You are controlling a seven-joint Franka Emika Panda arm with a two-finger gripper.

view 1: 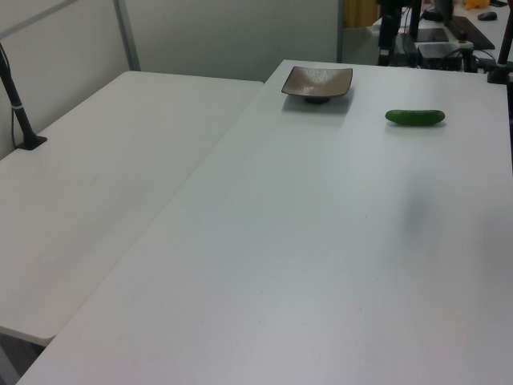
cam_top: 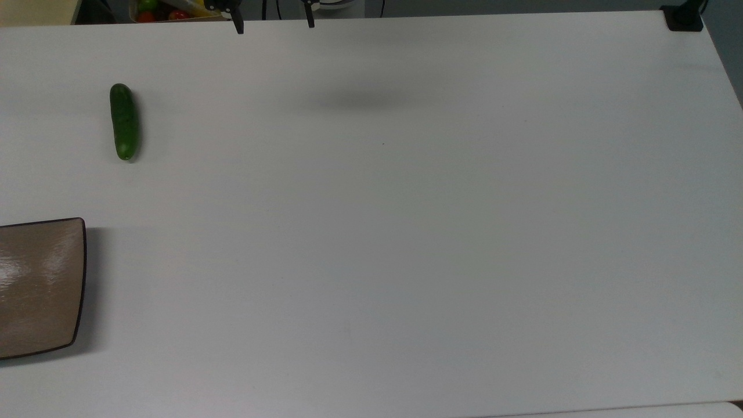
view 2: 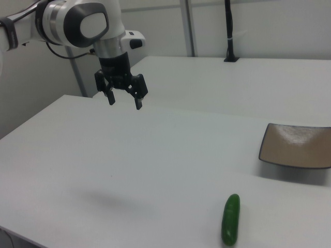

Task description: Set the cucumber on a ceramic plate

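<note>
Cucumber (cam_top: 124,122) lies flat on my white tabletop (cam_top: 406,232), near the far-left corner in the top view, with bare surface all round it. My pincer (view 2: 124,99) hangs in the air well above the tabletop, spread wide, its two fingers (cam_top: 237,25) pointing down and gripping nothing; in the top view their tips peek in over the far edge, well apart from the cucumber.

The ceramic plate (cam_top: 35,284), brown and glossy with a thin dark rim, sits at the left edge in the top view, nearer than the cucumber and apart from it. I see only glare on its face. In the left view the plate (view 1: 317,82) stands by the tabletop's far corner, the cucumber (view 1: 414,117) to its right.

A second white table (view 1: 104,184) adjoins mine, with a black post (view 1: 18,104) standing on it. Pale walls rise behind it.
</note>
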